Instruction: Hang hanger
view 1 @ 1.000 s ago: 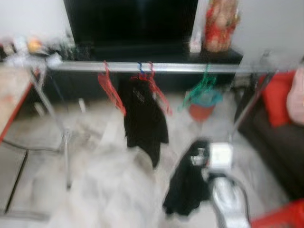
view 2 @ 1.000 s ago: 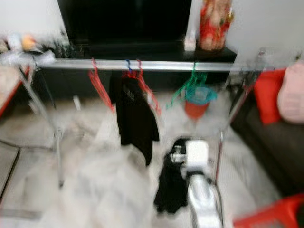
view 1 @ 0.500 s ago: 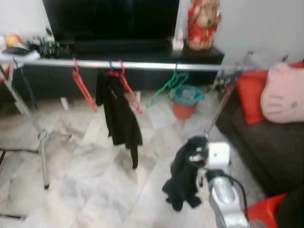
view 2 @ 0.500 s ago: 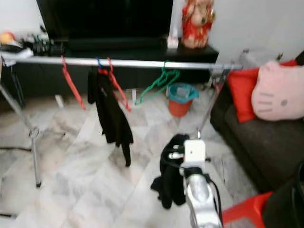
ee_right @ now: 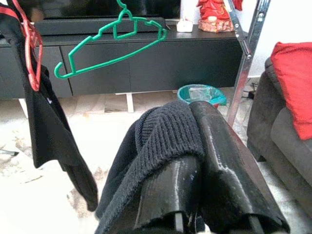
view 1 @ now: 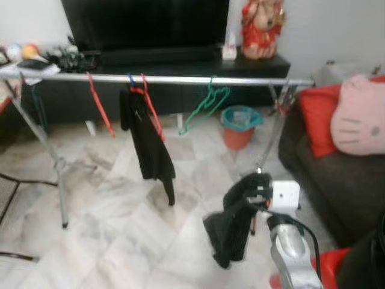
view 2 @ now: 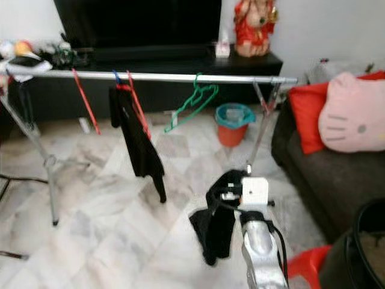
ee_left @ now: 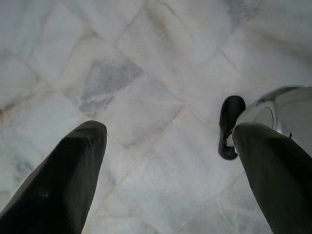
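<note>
Rail (view 1: 180, 79) beyond black garment (view 1: 231, 223)

Our right arm (view 1: 292, 253) reaches forward and low, its gripper (ee_right: 195, 146) closed with both fingers pressed together, clamping a fold of black knitted cloth (ee_right: 161, 134) that drapes over and beside them. Our left gripper (ee_left: 165, 165) hangs pointing down at the floor, its two fingers (ee_left: 68, 170) spread wide, holding nothing.

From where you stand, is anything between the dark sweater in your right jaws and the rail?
Nothing visible blocks it. The right gripper holds the sweater over bare floor, short of the rail. The green hanger hangs empty ahead; the red bucket sits beyond the rail.
</note>
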Robot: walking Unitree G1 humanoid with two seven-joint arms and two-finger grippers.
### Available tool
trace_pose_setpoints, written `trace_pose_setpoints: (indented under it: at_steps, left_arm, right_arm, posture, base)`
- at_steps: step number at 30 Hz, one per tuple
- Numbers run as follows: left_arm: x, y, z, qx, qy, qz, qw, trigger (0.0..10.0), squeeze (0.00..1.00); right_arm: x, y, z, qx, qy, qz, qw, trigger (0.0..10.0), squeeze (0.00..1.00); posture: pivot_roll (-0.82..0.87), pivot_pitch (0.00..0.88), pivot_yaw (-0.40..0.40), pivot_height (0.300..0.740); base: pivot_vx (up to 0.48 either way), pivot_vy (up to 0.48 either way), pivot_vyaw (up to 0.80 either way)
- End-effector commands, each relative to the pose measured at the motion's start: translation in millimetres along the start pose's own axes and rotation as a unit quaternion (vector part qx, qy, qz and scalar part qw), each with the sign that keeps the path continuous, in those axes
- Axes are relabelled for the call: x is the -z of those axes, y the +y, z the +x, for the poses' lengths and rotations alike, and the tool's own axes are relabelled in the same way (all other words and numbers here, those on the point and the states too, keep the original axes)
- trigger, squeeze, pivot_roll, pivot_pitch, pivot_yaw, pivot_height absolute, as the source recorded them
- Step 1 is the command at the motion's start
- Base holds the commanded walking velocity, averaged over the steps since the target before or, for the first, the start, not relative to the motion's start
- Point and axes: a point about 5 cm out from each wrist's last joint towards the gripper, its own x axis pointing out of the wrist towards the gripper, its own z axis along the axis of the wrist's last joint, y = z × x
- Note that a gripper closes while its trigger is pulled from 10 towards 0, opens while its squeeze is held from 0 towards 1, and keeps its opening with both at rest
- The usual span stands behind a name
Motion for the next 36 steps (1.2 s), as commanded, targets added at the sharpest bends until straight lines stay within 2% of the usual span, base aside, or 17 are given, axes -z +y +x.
trace_pose_setpoints:
  at_steps: [1, 5, 8, 15, 20, 30, 36]
  left_arm:
    - [3, 0.5, -0.6, 0.001, 0.008, 0.0, 1.0, 10.0, 0.0]
    - [2, -0.1, -0.3, 0.001, 0.006, -0.003, 1.0, 10.0, 0.0]
    - [2, -0.2, -0.2, 0.001, 0.005, -0.005, 1.0, 10.0, 0.0]
    - [1, 0.2, -0.1, -0.001, 0.005, -0.007, 1.0, 10.0, 0.0]
    - [1, 0.8, -0.1, -0.001, 0.004, -0.006, 1.0, 10.0, 0.0]
    - [2, 1.0, -0.6, -0.001, 0.006, -0.003, 1.0, 10.0, 0.0]
    - [3, 0.6, -0.9, 0.0, 0.006, -0.001, 1.0, 10.0, 0.0]
  right_arm:
    - [-3, -1.2, 1.9, 0.0, -0.004, 0.004, 1.0, 10.0, 0.0]
    - [6, -20.8, 1.2, 0.024, 0.011, -0.01, 1.0, 10.0, 0.0]
    - [3, -30.2, -0.3, 0.037, 0.003, -0.012, 0.999, 10.0, 0.0]
    - [-2, -31.3, 0.3, 0.037, -0.008, -0.015, 0.999, 10.0, 0.0]
    - [-1, -24.5, 2.2, 0.02, -0.01, -0.02, 1.0, 10.0, 0.0]
    - [8, -26.4, 1.3, 0.015, 0.013, -0.019, 1.0, 10.0, 0.0]
    - [15, -27.5, -2.6, -0.012, 0.029, -0.033, 0.999, 10.0, 0.0]
  posture:
    - [-0.02, 0.0, -0.003, 0.74]
    - [-0.02, 0.0, 0.0, 0.74]
    - [-0.02, 0.0, -0.001, 0.74]
    - [-0.01, 0.0, -0.002, 0.74]
    - [-0.02, 0.0, 0.0, 0.74]
    - [-0.02, 0.0, 0.0, 0.74]
    - [-0.03, 0.0, 0.0, 0.74]
  base:
    - [0.0, 0.0, 0.0]
    - [0.242, 0.0, 0.0]
    - [0.242, 0.0, 0.0]
    - [0.25, 0.0, 0.0]
    - [0.295, 0.0, 0.0]
    - [0.307, 0.0, 0.0]
    - [0.306, 0.0, 0.0]
